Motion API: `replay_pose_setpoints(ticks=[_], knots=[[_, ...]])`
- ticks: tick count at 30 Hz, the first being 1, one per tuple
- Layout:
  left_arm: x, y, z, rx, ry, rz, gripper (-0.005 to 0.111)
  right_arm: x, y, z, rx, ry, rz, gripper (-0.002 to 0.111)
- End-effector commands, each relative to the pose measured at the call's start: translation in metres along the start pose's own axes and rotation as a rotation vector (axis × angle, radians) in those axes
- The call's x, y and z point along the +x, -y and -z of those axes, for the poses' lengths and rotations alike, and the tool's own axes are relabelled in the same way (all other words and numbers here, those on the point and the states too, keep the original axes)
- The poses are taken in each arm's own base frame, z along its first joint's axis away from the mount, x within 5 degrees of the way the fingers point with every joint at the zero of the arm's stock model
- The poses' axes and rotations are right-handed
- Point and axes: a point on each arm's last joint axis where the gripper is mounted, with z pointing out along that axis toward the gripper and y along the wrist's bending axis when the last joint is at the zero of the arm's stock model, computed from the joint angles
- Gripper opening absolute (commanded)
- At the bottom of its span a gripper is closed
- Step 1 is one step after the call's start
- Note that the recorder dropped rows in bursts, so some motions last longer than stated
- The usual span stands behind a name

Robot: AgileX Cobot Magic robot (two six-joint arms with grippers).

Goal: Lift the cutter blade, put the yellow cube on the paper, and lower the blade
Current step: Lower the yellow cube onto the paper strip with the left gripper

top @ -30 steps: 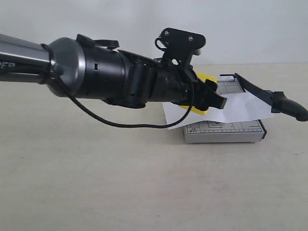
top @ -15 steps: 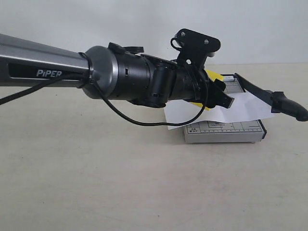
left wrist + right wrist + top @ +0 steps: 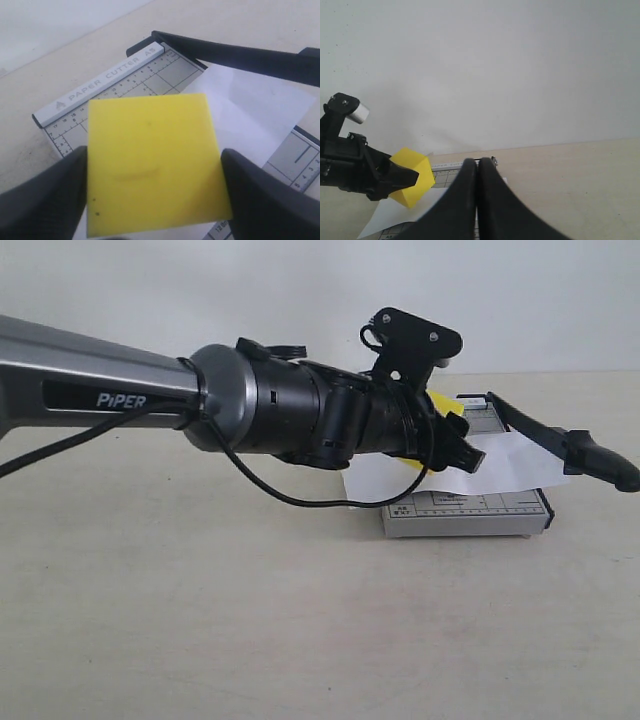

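My left gripper (image 3: 452,435) is shut on the yellow cube (image 3: 447,405), which hangs above the near-left part of the grey trimmer board (image 3: 465,513). In the left wrist view the cube (image 3: 152,160) fills the space between both black fingers (image 3: 42,200), over the board and the edge of the white paper (image 3: 250,107). The paper (image 3: 515,465) lies across the board. The cutter blade (image 3: 545,430) stands raised, its handle (image 3: 603,462) up at the right. My right gripper (image 3: 478,167) is shut on nothing and faces the board from the side; it does not show in the exterior view.
The board's white strip (image 3: 107,82) reads PAPER CUTTER A5. A black cable (image 3: 290,495) loops under the left arm. Beige tabletop (image 3: 250,630) surrounds the board, with a white wall behind.
The left arm has carried the yellow cube to the right, further over the board. Blade, paper and right gripper have not moved.
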Motion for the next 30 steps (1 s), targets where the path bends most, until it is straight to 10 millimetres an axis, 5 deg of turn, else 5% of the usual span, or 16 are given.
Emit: replay_pose_setpoints(ticks=[1,30], knots=[[0.003,0.006,-0.006,0.010,-0.012,0.012,0.004,-0.001,0.000,0.000,-0.001,0.009,-0.003,0.000],[0.001,0.016,-0.014,0.080,0.043,0.018,0.004,-0.001,0.000,0.000,-0.001,0.011,-0.002,0.000]])
